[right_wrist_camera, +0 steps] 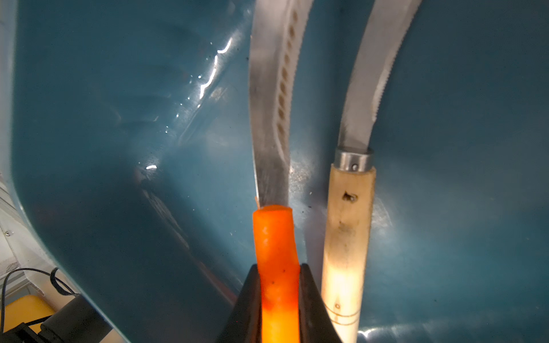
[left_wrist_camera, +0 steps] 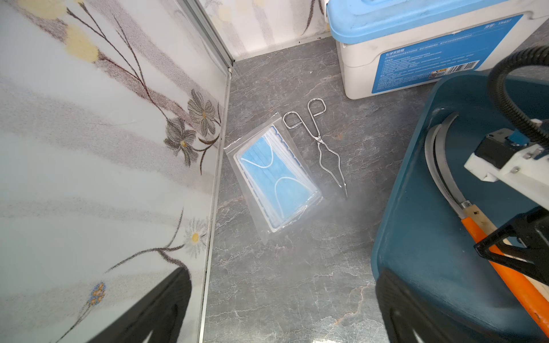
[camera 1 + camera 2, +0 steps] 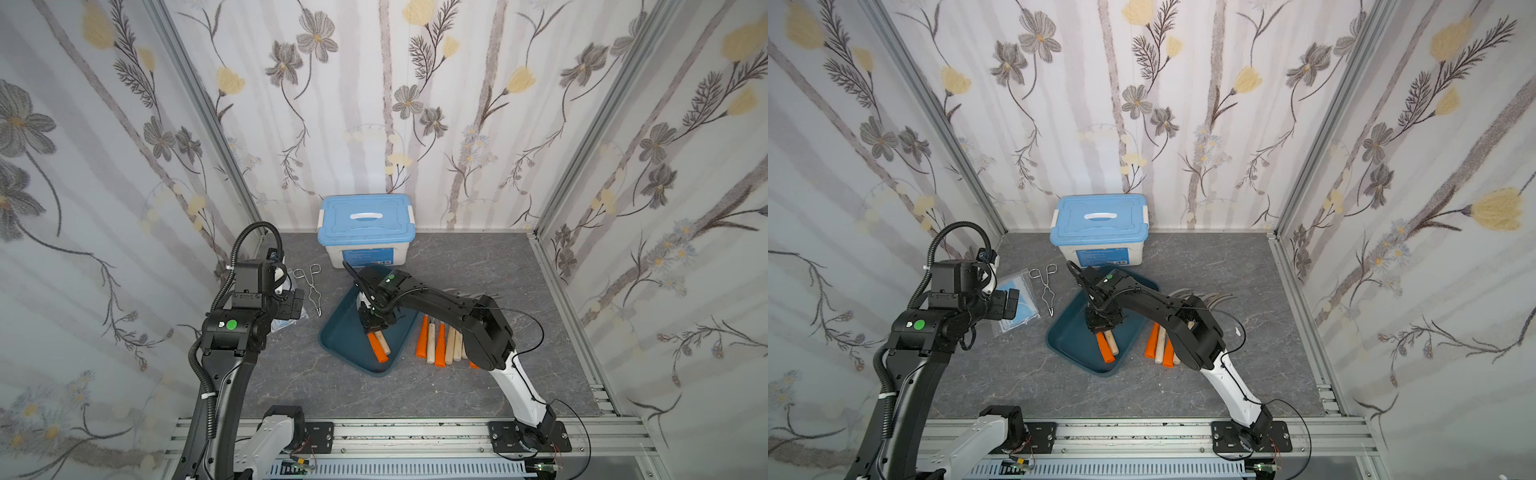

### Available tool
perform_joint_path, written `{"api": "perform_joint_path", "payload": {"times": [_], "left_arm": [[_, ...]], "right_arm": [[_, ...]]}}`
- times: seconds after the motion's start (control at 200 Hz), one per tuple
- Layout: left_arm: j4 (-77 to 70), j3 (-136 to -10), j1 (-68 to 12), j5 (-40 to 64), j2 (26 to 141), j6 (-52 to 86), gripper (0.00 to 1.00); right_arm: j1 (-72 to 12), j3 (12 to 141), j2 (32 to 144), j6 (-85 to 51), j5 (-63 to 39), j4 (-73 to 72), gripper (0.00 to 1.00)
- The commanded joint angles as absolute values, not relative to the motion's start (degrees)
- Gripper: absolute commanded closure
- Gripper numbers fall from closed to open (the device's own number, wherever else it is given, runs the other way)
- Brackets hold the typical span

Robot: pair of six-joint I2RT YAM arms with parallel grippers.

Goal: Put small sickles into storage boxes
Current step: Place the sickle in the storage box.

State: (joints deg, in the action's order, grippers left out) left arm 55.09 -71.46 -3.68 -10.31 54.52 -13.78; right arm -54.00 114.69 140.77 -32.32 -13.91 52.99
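While the right gripper (image 1: 277, 285) reaches down into the blue tray (image 3: 345, 332), its jaws are closed tight on the orange handle of a sickle (image 1: 276, 237), one black finger (image 1: 312, 297) pressed to each side. The grey blade of that sickle runs straight out ahead of the jaws over the tray floor; whether it rests on the floor cannot be told. Just beside the jaws, almost parallel to the held one, a wooden-handled sickle (image 1: 347, 222) lies flat in the tray with its toothed blade pointing the same way. In both top views the two handles stick out from under the gripper toward the tray's near corner.

More sickles (image 3: 440, 345) lie in a row on the grey table (image 3: 540, 311), outside the tray and behind the right jaws, partly hidden under the right arm.

Off to the side of the tray, the left gripper (image 2: 283, 270) hangs above the table with its jaws wide apart. Ahead of them lie a bag of face masks (image 2: 276, 178) and wire tongs (image 2: 323, 148), with a white box (image 2: 401, 65) farther on.
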Motion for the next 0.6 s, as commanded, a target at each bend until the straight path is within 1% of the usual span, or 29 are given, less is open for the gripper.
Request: {"api": "perform_joint_path", "payload": {"times": [0.0, 0.09, 0.2, 0.39, 0.595], "left_arm": [[55.31, -71.84, -3.61, -10.02, 54.43, -14.68, 0.00], [55.28, -71.83, -3.61, -9.93, 54.41, -14.77, 0.00], [55.20, -71.97, -3.63, -9.79, 54.49, -14.85, 0.00], [55.20, -72.32, -3.66, -9.76, 54.91, -14.94, 0.00], [55.02, -72.57, -3.62, -9.67, 55.38, -14.94, 0.00]], "right_arm": [[-53.97, 115.07, 141.08, -32.31, -14.68, 52.10, 0.83], [-53.97, 115.05, 140.98, -32.24, -14.51, 52.12, 0.81], [-54.05, 115.05, 140.72, -32.07, -13.88, 52.12, 0.74], [-54.05, 115.05, 139.97, -31.96, -11.84, 52.47, 0.65], [-53.88, 115.29, 138.63, -31.81, -9.26, 52.65, 0.65]]}}
